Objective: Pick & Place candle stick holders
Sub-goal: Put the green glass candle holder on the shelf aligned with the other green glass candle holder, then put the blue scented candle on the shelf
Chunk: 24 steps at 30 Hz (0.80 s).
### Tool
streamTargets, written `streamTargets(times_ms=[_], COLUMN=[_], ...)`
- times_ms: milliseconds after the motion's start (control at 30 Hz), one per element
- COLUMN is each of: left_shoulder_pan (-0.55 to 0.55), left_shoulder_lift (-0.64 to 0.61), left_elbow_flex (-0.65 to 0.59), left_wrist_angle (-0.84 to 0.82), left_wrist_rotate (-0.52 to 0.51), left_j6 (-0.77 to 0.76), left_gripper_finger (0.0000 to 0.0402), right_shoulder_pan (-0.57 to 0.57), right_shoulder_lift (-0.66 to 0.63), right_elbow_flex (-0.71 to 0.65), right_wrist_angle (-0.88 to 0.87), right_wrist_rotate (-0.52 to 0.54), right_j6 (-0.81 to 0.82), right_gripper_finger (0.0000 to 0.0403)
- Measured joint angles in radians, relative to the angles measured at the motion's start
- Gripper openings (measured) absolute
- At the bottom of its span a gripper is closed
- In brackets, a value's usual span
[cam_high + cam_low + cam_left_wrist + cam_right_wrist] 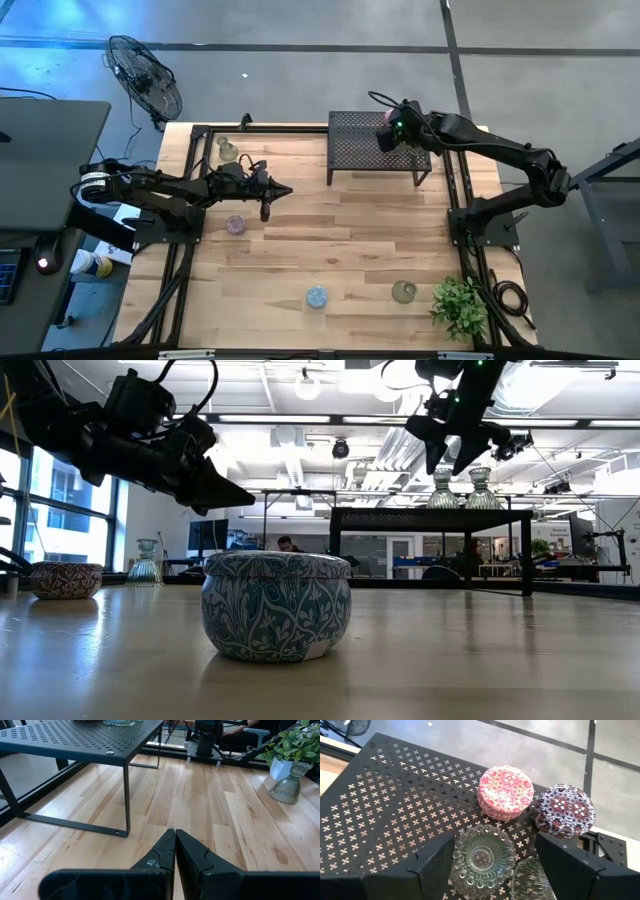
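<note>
A black perforated stand (378, 145) at the table's far side carries a pink patterned holder (505, 792), a dark purple one (564, 810) and two clear ribbed glass holders (482, 855) (532, 881). My right gripper (500, 867) hangs open just above the glass ones (443, 488), its fingers apart over them and touching nothing. My left gripper (285, 190) is shut and empty, held above the table left of centre. On the tabletop rest a purple holder (235, 224), a light blue one (316, 296), an olive one (404, 291) and a glass one (228, 148).
A green leafy plant (460, 305) stands at the near right corner, close to the olive holder. Black frame rails (190, 200) run along the table's left and right sides. A fan (145, 80) stands off the table at the far left. Bare wood (350, 230) lies mid-table.
</note>
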Motion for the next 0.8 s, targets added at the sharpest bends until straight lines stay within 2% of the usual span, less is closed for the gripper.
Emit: streamTargets(times_ms=[500,700,800], left_shoulder_pan=[0.0,0.0,0.0], left_shoulder_lift=[0.0,0.0,0.0], left_elbow_flex=[0.0,0.0,0.0], left_wrist_angle=[0.0,0.0,0.0], left_wrist_rotate=[0.0,-0.011,-0.013], left_j6=[0.0,0.0,0.0], left_gripper_finger=[0.001,0.001,0.001], right_shoulder_pan=[0.0,0.004,0.046], right_shoulder_lift=[-0.008,-0.083,-0.116], right_elbow_flex=[0.0,0.022,0.044], right_wrist_angle=[0.002,0.03,0.033], right_wrist_rotate=[0.046,0.042,0.069], right_j6=[-0.022,-0.043,-0.079], right_gripper_finger=[0.027,0.0269,0.0252])
